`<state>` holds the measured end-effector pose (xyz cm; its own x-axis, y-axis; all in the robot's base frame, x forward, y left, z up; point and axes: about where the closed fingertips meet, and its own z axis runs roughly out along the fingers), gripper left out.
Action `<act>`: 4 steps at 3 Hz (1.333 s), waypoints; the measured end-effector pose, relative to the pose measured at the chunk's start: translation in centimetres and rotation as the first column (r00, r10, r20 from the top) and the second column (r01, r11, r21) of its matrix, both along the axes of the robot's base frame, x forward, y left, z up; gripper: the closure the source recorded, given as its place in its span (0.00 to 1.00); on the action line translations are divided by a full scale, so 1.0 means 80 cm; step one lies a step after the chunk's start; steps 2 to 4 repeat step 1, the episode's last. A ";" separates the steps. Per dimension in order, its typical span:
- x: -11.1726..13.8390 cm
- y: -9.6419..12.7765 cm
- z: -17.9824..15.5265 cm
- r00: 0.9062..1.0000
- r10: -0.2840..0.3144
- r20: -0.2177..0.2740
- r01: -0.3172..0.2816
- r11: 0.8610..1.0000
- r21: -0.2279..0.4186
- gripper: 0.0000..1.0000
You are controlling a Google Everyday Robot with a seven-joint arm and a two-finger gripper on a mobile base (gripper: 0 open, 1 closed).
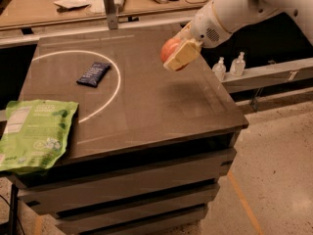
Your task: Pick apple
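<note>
The reddish-orange apple (169, 50) is held between the pale fingers (183, 56) of my gripper (177, 54). The gripper is shut on the apple and holds it in the air above the right half of the dark table (146, 106). The white arm (234, 9) reaches in from the upper right. The near finger hides much of the apple; its stem is not visible.
A dark blue snack bar (93, 74) lies inside a white circle line on the table. A green chip bag (34, 135) hangs over the front left edge. Two small clear bottles (229, 66) stand on a ledge to the right. A cluttered workbench (98, 4) runs behind.
</note>
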<state>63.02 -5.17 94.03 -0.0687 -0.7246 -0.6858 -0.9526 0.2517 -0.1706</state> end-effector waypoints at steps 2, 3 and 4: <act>-0.001 -0.002 0.008 1.000 0.002 0.010 -0.002 1.000 0.009 1.00; -0.001 -0.002 0.008 1.000 0.002 0.010 -0.002 1.000 0.009 1.00; -0.001 -0.002 0.008 1.000 0.002 0.010 -0.002 1.000 0.009 1.00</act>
